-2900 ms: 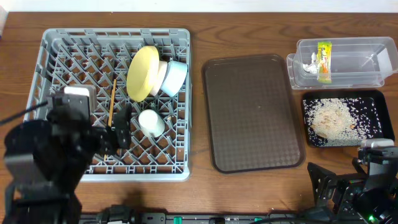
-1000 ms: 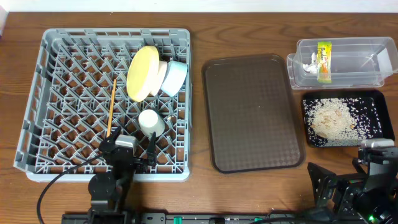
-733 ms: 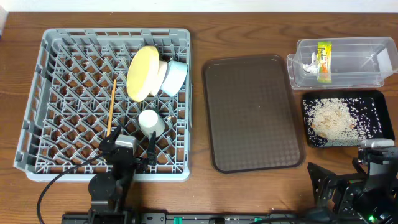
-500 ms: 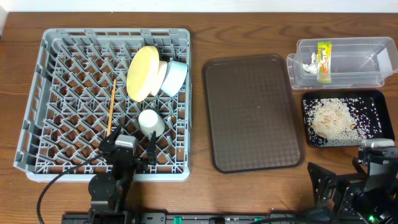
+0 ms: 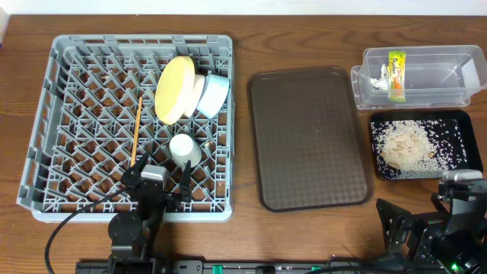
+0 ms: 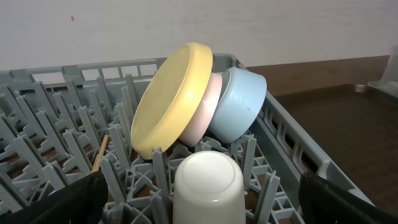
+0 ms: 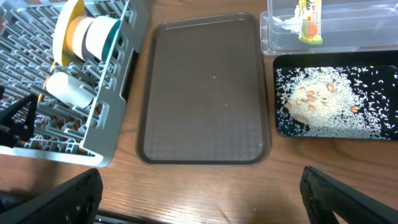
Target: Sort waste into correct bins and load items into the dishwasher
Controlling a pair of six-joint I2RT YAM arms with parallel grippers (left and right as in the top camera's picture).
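Dish rack (image 5: pixel 53 114): occupying the left half of the table (image 5: pixel 243 221).
- Yellow plate (image 5: pixel 175 90), white bowl (image 5: pixel 198 91) and light blue bowl (image 5: pixel 216 94): standing on edge together near the rack's rear right.
- Cup (image 5: pixel 185 150): sitting upside down in front of them.
- Chopsticks (image 5: pixel 137 129): lying to the cup's left.

Clear tub (image 5: pixel 426 95): sitting at the rear right corner, containing wrapper (image 5: pixel 396 74) and tissue (image 5: pixel 377 76).

Black tray (image 5: pixel 456 171): lying in front of the tub, carrying rice scraps (image 5: pixel 407 144).

Brown serving tray (image 5: pixel 308 137): lying mid-table.

Left claw (image 5: pixel 157 176): hovering at the rack's front edge, gaping wide, gripping nothing.

Right claw (image 7: pixel 205 202): hanging over the front right corner, spread wide, carrying nothing.
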